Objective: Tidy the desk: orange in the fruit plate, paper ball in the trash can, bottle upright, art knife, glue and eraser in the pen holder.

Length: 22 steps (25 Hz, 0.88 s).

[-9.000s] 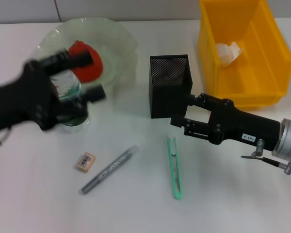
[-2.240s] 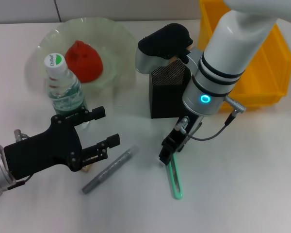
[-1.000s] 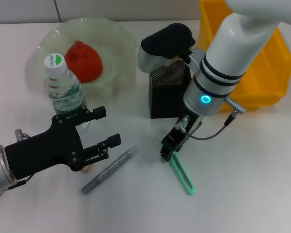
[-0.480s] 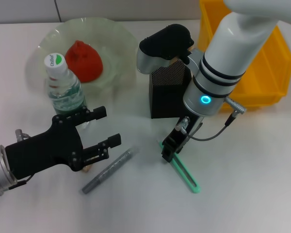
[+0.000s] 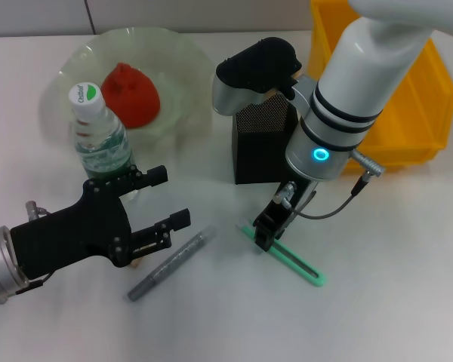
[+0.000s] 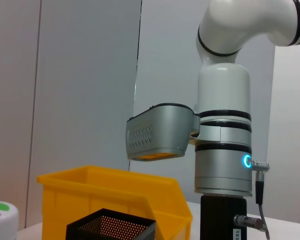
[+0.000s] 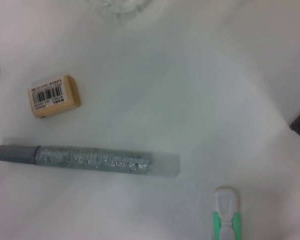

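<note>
Under right tool (image 5: 264, 235), art knife (image 5: 287, 255) swung further counterclockwise.

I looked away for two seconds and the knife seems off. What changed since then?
The art knife swung on the desk: its far end swept toward the robot's right while the right hand stayed at its near end. The left hand, glue, bottle, orange and pen holder kept their places.

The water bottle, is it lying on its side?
No, the bottle stands upright on the desk, white cap on top, beside the green plate.
</note>
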Each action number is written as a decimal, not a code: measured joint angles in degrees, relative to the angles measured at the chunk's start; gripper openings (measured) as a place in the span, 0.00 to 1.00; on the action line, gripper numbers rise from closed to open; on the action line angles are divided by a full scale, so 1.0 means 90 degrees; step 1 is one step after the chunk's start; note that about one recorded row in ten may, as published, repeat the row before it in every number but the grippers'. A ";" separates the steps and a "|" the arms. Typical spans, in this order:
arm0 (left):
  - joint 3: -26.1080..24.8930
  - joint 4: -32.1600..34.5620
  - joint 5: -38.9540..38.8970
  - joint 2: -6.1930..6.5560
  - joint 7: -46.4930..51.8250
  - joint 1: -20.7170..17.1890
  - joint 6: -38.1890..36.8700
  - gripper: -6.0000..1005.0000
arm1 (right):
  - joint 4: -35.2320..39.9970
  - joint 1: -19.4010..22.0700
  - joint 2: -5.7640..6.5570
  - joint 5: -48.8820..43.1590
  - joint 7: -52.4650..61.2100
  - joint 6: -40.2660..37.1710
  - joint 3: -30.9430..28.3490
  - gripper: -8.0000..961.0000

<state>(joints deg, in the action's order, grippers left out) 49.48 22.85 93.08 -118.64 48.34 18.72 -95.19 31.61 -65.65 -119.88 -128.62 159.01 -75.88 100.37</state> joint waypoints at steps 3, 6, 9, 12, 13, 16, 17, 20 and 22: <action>0.0000 0.0000 0.0000 -0.0002 0.0000 0.0000 0.0000 0.67 | 0.0002 0.0000 0.0000 0.0012 -0.0003 0.0000 0.0031 0.30; 0.0000 -0.0020 -0.0001 -0.0002 -0.0001 0.0003 0.0000 0.67 | 0.0004 -0.0001 0.0000 0.0023 -0.0008 0.0000 0.0093 0.27; 0.0000 -0.0038 0.0000 -0.0002 -0.0001 0.0009 0.0000 0.67 | 0.0015 -0.0008 0.0000 0.0027 -0.0006 0.0001 0.0148 0.26; 0.0000 -0.0052 0.0000 0.0003 -0.0005 0.0020 0.0000 0.67 | 0.0062 -0.0010 0.0000 0.0030 -0.0005 0.0000 0.0186 0.27; 0.0000 -0.0052 0.0000 0.0003 -0.0007 0.0020 0.0000 0.67 | 0.0090 -0.0005 0.0000 0.0031 -0.0005 0.0001 0.0186 0.27; 0.0000 -0.0052 0.0000 0.0006 -0.0008 0.0020 0.0000 0.67 | 0.0170 0.0030 0.0000 0.0034 -0.0005 0.0002 0.0186 0.23; 0.0000 -0.0052 0.0000 0.0006 -0.0009 0.0020 0.0000 0.67 | 0.0180 0.0038 0.0000 0.0034 -0.0005 0.0002 0.0186 0.22; 0.0000 -0.0051 0.0000 0.0008 -0.0010 0.0019 0.0001 0.67 | 0.0184 0.0043 0.0000 0.0034 -0.0005 0.0003 0.0186 0.20; 0.0000 -0.0053 0.0000 0.0008 -0.0010 0.0019 0.0000 0.67 | 0.0184 0.0049 0.0000 0.0034 -0.0005 0.0008 0.0186 0.19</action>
<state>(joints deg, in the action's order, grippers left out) 49.48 22.38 93.08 -118.56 48.25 18.90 -95.19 33.27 -65.22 -119.88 -128.32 158.96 -75.80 102.04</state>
